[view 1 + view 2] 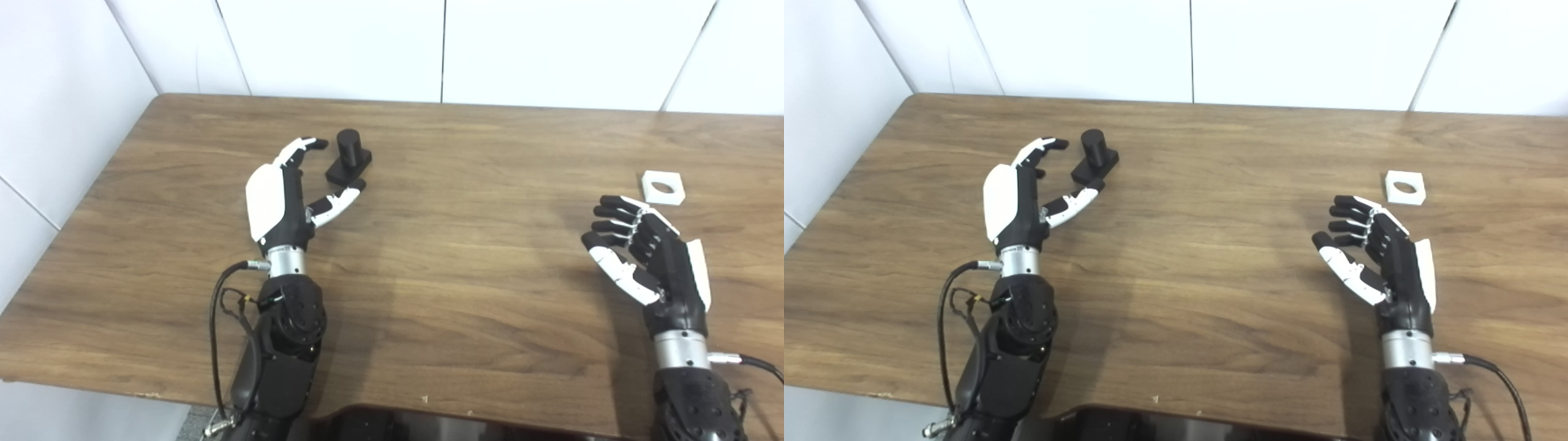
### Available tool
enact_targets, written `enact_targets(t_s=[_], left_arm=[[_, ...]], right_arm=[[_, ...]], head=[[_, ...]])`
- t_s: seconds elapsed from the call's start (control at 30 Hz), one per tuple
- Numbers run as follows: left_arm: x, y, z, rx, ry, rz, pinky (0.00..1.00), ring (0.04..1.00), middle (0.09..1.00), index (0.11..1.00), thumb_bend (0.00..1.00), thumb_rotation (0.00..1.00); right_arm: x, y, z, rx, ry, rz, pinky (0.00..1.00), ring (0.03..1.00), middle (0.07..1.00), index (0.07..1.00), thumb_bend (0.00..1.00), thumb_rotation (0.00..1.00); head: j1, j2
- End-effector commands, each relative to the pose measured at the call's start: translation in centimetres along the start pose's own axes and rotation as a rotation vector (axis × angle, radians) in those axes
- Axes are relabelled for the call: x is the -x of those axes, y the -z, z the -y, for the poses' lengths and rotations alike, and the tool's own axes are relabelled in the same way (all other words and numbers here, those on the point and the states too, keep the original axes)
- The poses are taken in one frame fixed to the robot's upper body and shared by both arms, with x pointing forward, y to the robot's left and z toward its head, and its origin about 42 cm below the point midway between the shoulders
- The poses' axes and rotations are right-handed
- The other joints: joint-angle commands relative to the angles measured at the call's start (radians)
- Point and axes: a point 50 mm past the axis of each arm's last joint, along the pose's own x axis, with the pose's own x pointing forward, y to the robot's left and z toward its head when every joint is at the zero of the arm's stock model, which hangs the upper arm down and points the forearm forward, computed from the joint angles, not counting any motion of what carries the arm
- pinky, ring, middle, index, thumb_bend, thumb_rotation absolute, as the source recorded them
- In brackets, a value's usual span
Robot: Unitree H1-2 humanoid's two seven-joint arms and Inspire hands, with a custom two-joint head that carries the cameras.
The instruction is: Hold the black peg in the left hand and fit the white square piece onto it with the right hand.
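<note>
The left hand's fingers point(306, 147) and thumb are spreading apart around the black peg point(348, 157), released and grasping nothing; the thumb tip is lying just beside the peg's square base, and whether it is touching cannot be told. The peg is standing upright on the wooden table point(429, 275), just ahead of the left hand point(278, 196). The right hand's fingers point(1350, 217) are curling loosely with gaps between them, holding nothing. The white square piece point(1405, 187) is lying flat, its round hole facing up, just beyond the right hand point(1375, 257) and apart from it. The right eye view is showing the cable at the right wrist more fully; otherwise both views are agreeing.
</note>
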Motion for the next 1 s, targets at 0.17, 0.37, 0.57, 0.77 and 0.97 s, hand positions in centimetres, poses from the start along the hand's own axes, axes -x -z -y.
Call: enact_targets(t_s=[0.17, 0.37, 0.57, 0.77, 0.97], left_arm=[[-1.8, -1.4, -0.3, -0.050, -0.104, 0.050, 0.90, 0.967, 0.954, 0.721, 0.76, 0.34], [-2.4, -1.0, 0.1, -0.086, -0.106, 0.021, 1.00, 0.997, 0.980, 0.725, 0.79, 0.37], [-2.9, -0.3, 0.7, -0.113, -0.099, 0.004, 1.00, 1.000, 0.985, 0.711, 0.81, 0.39], [-3.3, 0.3, 1.4, -0.139, -0.079, -0.027, 1.00, 1.000, 0.998, 0.697, 0.82, 0.42], [-3.8, 0.3, 1.7, -0.172, -0.060, -0.024, 1.00, 1.000, 0.982, 0.653, 0.84, 0.41]], right_arm=[[-0.6, -1.4, 0.3, -0.007, 0.009, 0.081, 0.58, 0.650, 0.694, 0.700, 0.62, 0.32], [-0.6, -1.5, 0.2, -0.005, 0.008, 0.086, 0.58, 0.647, 0.691, 0.698, 0.62, 0.33], [-0.5, -1.7, 0.2, 0.000, 0.012, 0.092, 0.58, 0.647, 0.690, 0.696, 0.62, 0.33], [-0.5, -1.8, 0.2, -0.002, 0.013, 0.089, 0.59, 0.651, 0.689, 0.693, 0.62, 0.33], [-0.6, -2.1, 0.0, -0.002, 0.012, 0.097, 0.58, 0.650, 0.687, 0.690, 0.61, 0.31]], head=[[-0.005, 0.001], [-0.014, 0.003], [-0.014, 0.005], [-0.012, 0.006], [-0.012, 0.007]])
